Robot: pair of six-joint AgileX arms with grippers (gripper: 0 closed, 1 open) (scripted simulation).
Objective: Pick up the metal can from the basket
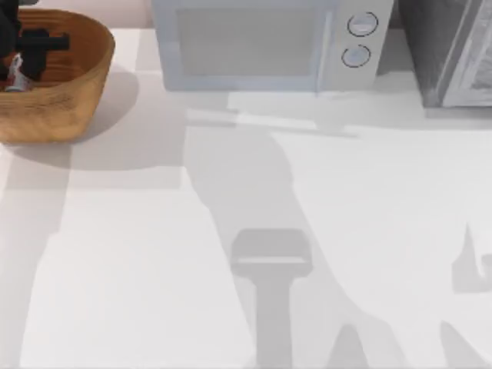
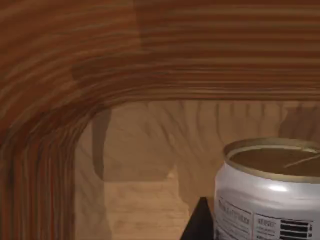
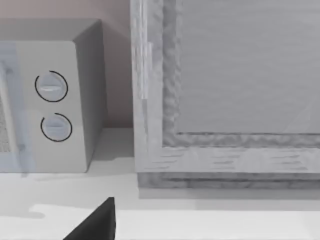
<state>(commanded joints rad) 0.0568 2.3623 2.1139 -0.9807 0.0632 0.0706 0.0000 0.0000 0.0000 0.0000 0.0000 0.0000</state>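
Left gripper (image 1: 23, 58): inside the basket (image 1: 73, 92) at the surface's (image 1: 154, 269) far left corner, finger spread cannot be told | metal can (image 2: 265, 195): upright on the basket floor, just beside the gripper | microwave (image 1: 261, 42): far centre | right arm: faces microwave and a grey cabinet (image 3: 225, 90).

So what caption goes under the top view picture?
Left gripper reaches into the orange-brown wicker basket beside the white microwave.
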